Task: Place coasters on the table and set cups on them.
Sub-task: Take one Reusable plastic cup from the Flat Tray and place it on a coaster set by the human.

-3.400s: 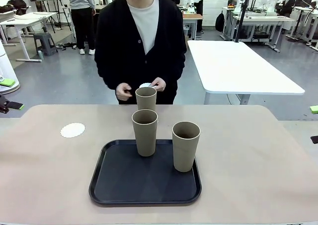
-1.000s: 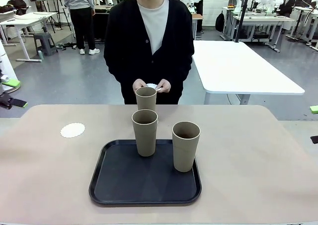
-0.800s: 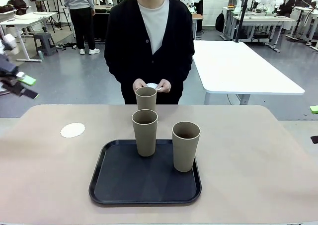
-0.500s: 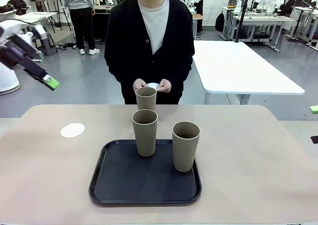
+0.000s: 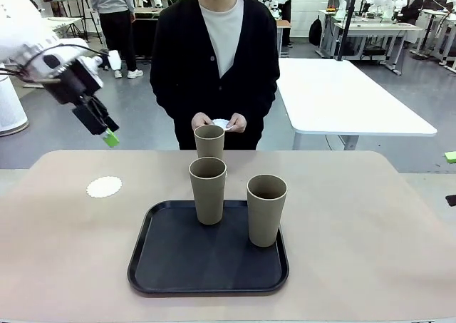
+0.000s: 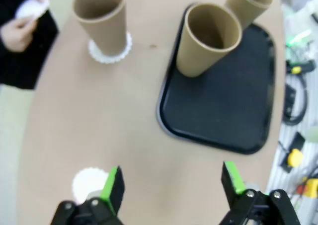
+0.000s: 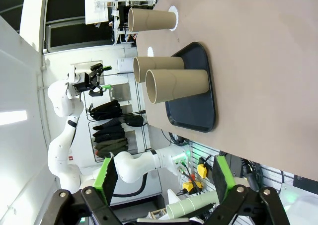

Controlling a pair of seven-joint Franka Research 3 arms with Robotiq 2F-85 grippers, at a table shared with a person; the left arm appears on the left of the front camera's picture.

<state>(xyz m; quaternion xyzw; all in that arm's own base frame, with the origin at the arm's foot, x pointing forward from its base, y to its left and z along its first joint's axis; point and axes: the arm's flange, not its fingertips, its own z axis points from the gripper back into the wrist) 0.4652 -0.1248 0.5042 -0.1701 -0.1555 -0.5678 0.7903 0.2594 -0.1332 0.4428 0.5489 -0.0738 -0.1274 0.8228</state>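
Left arm (image 5: 18,27): white rounded shell, black cables (image 5: 44,52) looped at the wrist, small white block (image 5: 114,59) beside them. Left gripper (image 6: 171,178): black body and linkage, bright green pads (image 6: 112,185), silver screws at the joints. Right gripper (image 7: 164,175): same black linkage, green pads, silver screws. Person (image 5: 217,66): black buttoned cardigan with long sleeves, white top underneath

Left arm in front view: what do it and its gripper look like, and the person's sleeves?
The left arm has white rounded links, with thin black cables looping at the wrist. The left gripper is black and blocky, its two fingers tipped with bright green pads. The person's sleeves are long and black, part of a buttoned cardigan.
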